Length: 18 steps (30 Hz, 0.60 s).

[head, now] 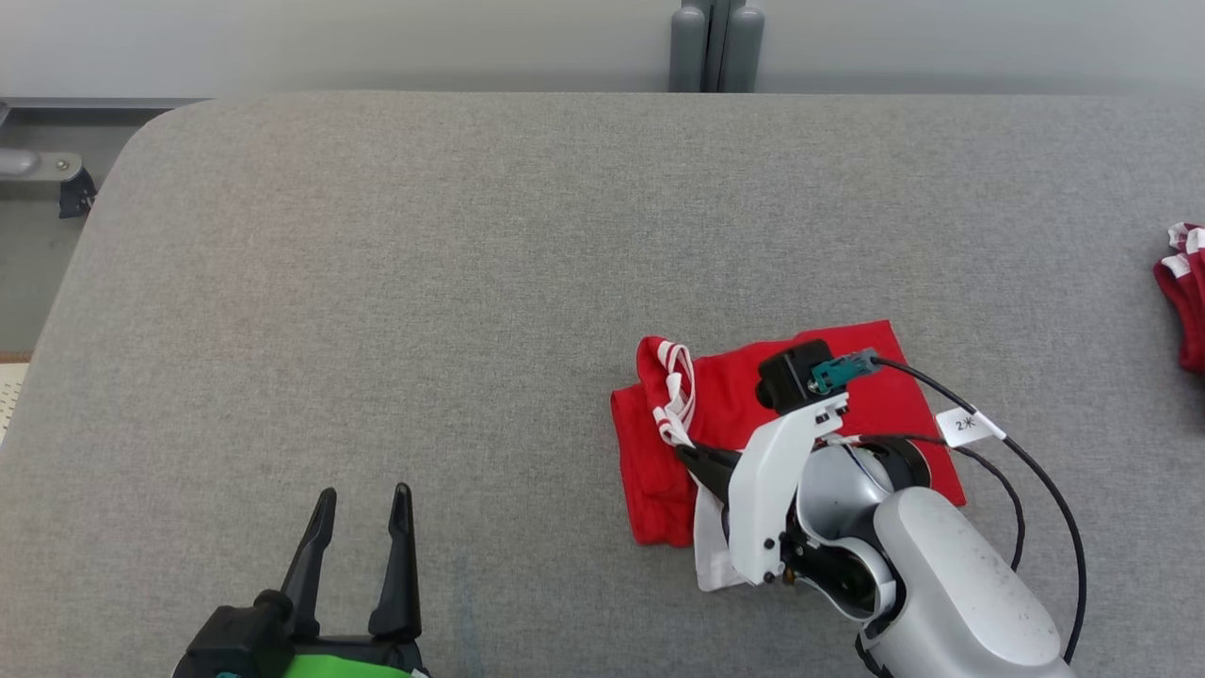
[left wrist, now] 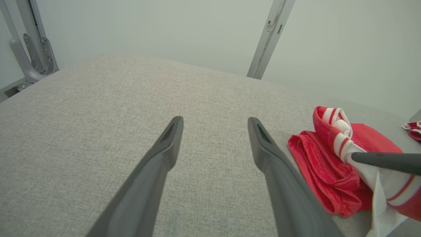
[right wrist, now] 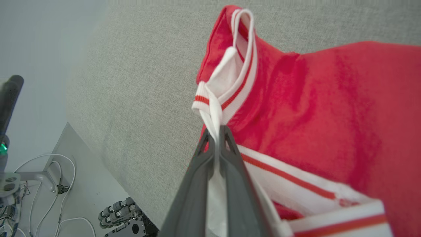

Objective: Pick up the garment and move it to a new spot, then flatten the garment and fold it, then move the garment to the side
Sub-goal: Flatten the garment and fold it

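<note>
Red cloth point(head: 1184, 301) cut off at edge; right forearm point(head: 951, 574) covers part of garment point(head: 725, 395).

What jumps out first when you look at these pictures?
The bright red garment with white stripes, lying right of the middle of the gray table. The right claw is shut on its white trim, and the left claw stands open at the lower left. Another red cloth peeks in at the far right edge.
</note>
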Available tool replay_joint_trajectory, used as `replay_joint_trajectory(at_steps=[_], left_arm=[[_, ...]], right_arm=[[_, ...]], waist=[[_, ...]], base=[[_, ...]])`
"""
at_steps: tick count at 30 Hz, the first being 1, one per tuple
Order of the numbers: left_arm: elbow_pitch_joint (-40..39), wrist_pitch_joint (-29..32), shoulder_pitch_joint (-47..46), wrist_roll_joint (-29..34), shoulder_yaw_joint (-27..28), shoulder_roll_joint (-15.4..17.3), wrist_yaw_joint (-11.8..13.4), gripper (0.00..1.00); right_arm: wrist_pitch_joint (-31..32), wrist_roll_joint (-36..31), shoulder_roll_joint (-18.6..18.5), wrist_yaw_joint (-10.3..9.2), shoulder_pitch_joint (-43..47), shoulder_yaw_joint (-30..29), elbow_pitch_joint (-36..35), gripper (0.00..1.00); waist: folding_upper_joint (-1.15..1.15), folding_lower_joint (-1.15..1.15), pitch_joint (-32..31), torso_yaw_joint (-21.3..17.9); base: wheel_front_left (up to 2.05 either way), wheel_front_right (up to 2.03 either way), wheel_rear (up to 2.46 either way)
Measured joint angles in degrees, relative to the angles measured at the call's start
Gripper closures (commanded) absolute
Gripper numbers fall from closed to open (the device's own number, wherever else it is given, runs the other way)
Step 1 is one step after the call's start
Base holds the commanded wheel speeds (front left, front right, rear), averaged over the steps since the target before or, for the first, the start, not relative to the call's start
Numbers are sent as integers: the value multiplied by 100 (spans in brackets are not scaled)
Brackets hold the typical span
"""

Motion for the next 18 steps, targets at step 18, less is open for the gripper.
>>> replay_joint_trajectory(at_steps=[18], left_arm=[[-64,0,358,229,222,-1,53,0]], right_arm=[[-2371,-307,-169,0,911,-899,-831,0]], waist=[[0,0,-445,-222]], base=[[0,0,0]])
